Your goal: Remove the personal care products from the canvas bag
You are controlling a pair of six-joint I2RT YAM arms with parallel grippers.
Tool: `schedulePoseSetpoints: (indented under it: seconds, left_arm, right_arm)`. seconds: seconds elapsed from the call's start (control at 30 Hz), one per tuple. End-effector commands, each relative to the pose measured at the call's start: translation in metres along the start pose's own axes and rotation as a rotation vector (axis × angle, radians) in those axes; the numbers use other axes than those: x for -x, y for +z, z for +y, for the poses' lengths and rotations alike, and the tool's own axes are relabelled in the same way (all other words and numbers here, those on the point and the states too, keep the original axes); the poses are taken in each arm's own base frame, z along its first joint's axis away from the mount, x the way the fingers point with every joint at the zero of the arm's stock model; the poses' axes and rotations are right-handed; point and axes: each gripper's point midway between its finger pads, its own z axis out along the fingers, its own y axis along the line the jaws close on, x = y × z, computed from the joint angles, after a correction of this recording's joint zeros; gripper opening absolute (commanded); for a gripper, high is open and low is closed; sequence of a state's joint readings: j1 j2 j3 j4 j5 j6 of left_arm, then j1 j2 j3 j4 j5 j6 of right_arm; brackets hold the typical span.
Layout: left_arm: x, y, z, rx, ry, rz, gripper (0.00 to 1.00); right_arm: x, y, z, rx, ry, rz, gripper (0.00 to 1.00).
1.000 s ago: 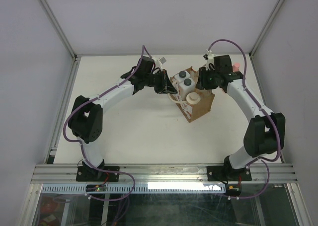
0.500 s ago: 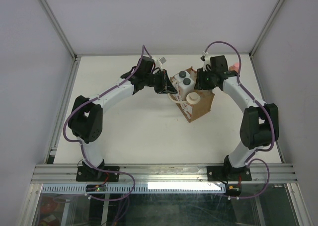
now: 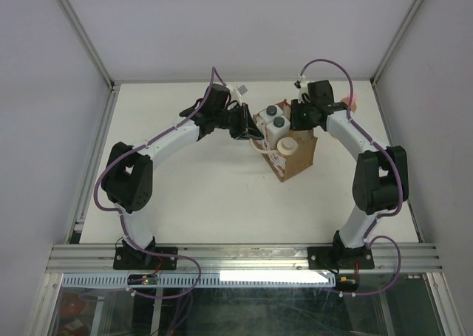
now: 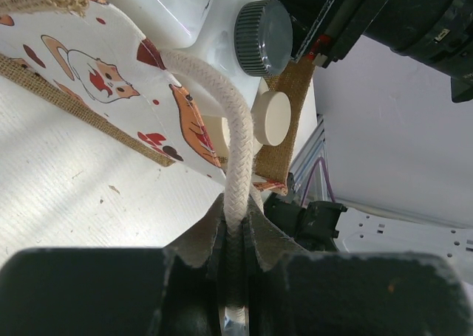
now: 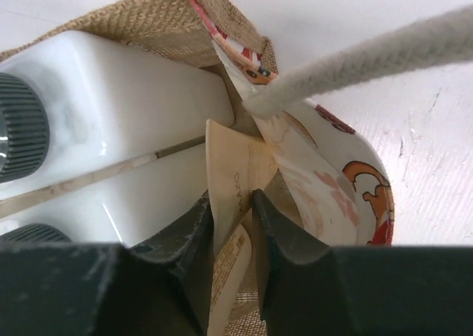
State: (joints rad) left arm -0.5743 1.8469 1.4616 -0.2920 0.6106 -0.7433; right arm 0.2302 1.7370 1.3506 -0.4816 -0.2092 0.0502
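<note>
The canvas bag (image 3: 301,159) stands mid-table, its printed side (image 4: 111,77) toward my left arm. My left gripper (image 4: 238,218) is shut on its cream rope handle (image 4: 235,151), holding that side up. Inside stand two white bottles (image 3: 275,123) with dark caps (image 4: 264,27) and a cream bottle with a round cap (image 4: 270,118). My right gripper (image 5: 231,197) reaches into the bag's far side (image 3: 295,122); its fingers are closing around the cream bottle's flat tail (image 5: 225,159). A peach-orange bottle with a pink cap (image 3: 352,100) stands on the table behind the right arm.
The second rope handle (image 5: 369,55) crosses above the right gripper. White bottle bodies (image 5: 126,77) fill the bag beside the jaws. The table's back wall runs close behind the bag and the right wall stands near the pink-capped bottle.
The right arm has swung left and down over the bag, and its jaws have narrowed around the cream bottle's tail. The left arm and the handle have not moved.
</note>
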Motion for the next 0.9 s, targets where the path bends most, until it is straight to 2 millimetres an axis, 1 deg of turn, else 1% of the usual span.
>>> schedulePoseSetpoints:
  seconds: [0.0,0.1,0.2,0.23,0.27,0.5,0.63,0.73,0.87]
  left_arm:
    - [0.011,-0.004,-0.017,-0.044,0.042,-0.017,0.0]
    - [0.01,-0.004,-0.016,-0.043,0.042,-0.016,0.0]
    - [0.009,-0.004,-0.016,-0.042,0.041,-0.015,0.0]
    - [0.009,-0.004,-0.015,-0.041,0.041,-0.014,0.0]
    - [0.01,-0.004,-0.015,-0.04,0.041,-0.016,0.0]
    - [0.01,-0.003,-0.017,-0.053,0.043,-0.019,0.0]
    - [0.011,-0.003,-0.019,-0.061,0.044,-0.025,0.03]
    - [0.012,-0.003,-0.02,-0.07,0.045,-0.029,0.05]
    - [0.011,-0.003,-0.02,-0.077,0.041,-0.029,0.06]
  right_arm:
    - [0.031,-0.001,0.008,0.001,-0.038,-0.082,0.23]
    - [0.041,-0.012,0.009,-0.014,-0.042,-0.107,0.15]
    - [0.054,-0.032,0.012,-0.025,-0.043,-0.16,0.07]
    - [0.058,-0.04,0.013,-0.027,-0.041,-0.173,0.02]
    - [0.063,-0.048,0.016,-0.025,-0.039,-0.189,0.0]
    - [0.087,-0.111,0.029,-0.02,-0.011,-0.326,0.0]
    - [0.084,-0.144,0.027,-0.064,-0.011,-0.36,0.0]
    - [0.075,-0.172,0.024,-0.099,-0.019,-0.396,0.0]
    - [0.063,-0.212,0.024,-0.125,0.005,-0.459,0.0]
